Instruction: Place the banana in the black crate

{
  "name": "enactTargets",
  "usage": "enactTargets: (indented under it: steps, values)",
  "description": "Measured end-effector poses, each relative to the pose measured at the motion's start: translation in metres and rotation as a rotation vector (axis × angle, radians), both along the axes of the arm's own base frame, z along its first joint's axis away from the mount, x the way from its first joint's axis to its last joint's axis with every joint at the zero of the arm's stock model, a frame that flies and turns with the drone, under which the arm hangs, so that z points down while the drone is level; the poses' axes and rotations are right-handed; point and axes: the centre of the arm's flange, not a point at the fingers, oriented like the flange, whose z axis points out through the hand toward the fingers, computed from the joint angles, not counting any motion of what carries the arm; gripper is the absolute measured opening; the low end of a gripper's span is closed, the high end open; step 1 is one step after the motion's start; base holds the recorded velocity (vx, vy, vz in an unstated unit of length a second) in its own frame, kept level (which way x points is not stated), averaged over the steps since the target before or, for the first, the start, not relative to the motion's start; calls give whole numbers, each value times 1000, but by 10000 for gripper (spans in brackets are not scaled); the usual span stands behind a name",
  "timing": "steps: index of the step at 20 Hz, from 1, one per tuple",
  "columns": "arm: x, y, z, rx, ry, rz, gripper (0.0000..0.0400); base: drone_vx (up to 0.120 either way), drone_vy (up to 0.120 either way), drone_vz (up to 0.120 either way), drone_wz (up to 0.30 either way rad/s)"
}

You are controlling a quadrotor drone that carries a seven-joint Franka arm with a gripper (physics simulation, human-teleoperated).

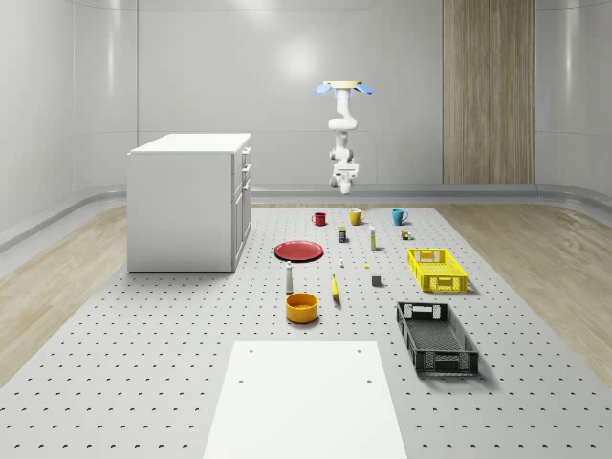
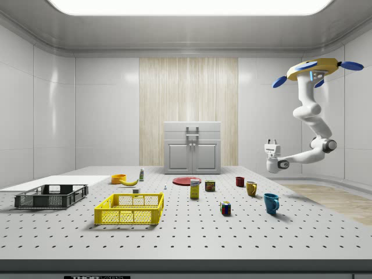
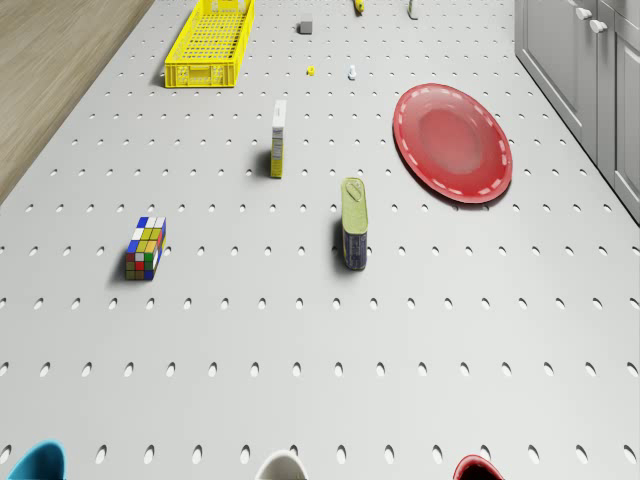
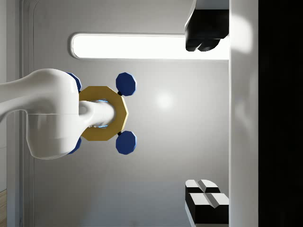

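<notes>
- Drone [image 1: 345,89]: one, hovering above the worktop's [image 1: 172,354] far end, over three mugs.
- Gripper [image 2: 271,143]: one, pointing upward, fingers [image 4: 204,35] wide apart, empty.
- Banana [image 1: 335,287]: one, on worktop beside orange bowl [image 1: 301,307].
- Black crate [image 1: 436,337]: one, near yellow crate [image 1: 436,270].

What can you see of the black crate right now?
The black crate is a long, shallow, open-topped box with mesh-like walls and floor, plastic by the look of it. It sits flat on the perforated table with nothing visible inside. In the whole-scene view it lies nearer the camera than the yellow crate; in the side view it is at the far left. Nothing touches it but the table.
</notes>
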Motion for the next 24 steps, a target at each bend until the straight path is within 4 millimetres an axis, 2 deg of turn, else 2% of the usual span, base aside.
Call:
enactTargets:
  steps: [24]
  values:
    - [-2, 2, 0, -24, -18, 0, 400, 120, -120, 0, 0]
